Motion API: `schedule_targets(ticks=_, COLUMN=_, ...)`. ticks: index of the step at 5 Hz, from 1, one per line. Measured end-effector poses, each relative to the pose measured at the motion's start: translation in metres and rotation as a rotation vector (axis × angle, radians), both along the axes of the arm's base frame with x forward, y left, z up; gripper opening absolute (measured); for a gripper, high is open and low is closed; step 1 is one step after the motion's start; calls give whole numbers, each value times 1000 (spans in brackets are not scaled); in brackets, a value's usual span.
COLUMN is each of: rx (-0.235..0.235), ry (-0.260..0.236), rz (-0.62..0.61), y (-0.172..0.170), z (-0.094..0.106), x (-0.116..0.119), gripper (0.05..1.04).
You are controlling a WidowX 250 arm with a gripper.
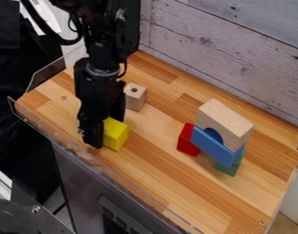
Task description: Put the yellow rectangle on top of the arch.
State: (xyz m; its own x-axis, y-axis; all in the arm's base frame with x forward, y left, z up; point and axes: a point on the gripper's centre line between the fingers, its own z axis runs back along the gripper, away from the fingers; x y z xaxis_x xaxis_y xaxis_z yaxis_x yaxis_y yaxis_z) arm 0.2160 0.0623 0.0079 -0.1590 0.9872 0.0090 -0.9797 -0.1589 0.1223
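The black gripper (103,130) hangs low at the left part of the wooden surface, right against the yellow block (117,134). It covers the block's left side, and how firmly the two are joined cannot be told. Over to the right, the natural-wood arch (228,121) stands raised above a slanted-looking blue plank (216,147). Beneath the plank are a red block (187,140) at its left end and a green block (228,168) at its right end. The arch's top face is bare.
A small wooden cube (135,96) with a hole stands just behind the gripper, to its right. A clear low rim (72,140) runs along the table's left and front edges. A whitewashed plank wall (231,50) rises at the back.
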Motion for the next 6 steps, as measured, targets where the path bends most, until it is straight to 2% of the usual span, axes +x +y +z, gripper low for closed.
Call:
schedule_targets(ticks=1, rx=44, ry=-158, rz=-201, y=0, z=36, x=3, gripper=589)
schedule_targets(ticks=2, rx=71, ry=-241, rz=-430, y=-4, z=80, x=15, gripper=588)
schedule_targets(ticks=3, rx=96, ry=-273, rz=-655, y=-19, z=128, x=33, gripper=588)
schedule_targets(ticks=4, rx=92, ry=-274, rz=-736, y=-38, z=178, x=45, gripper=588)
schedule_targets(ticks=5, rx=65, ry=-262, rz=-791, y=-59, z=190, x=52, gripper=588)
schedule_targets(ticks=6, rx=46, ry=-224, rz=-767, y=-86, z=189, x=48, gripper=588)
